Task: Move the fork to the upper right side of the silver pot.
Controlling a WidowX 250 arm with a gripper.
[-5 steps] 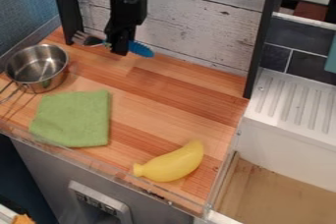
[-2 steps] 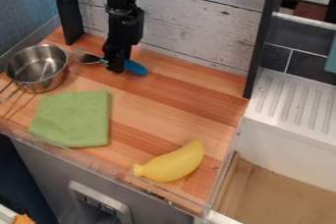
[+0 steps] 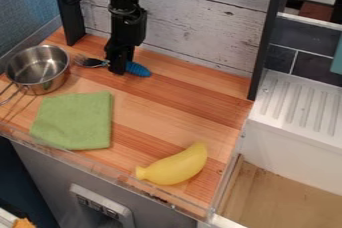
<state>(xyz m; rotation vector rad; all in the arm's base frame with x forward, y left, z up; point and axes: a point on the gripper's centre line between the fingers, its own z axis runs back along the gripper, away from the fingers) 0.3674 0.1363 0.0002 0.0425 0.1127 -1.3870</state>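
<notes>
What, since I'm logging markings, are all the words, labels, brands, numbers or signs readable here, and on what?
None can be read.
Light grey panel on the counter's front: any marks are too small to make out.
Fork, silver pot, green cloth, yellow banana: no text visible.

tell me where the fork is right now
In the camera view, the fork is at the upper left of the wooden counter, at the gripper, just right of the silver pot.
</notes>
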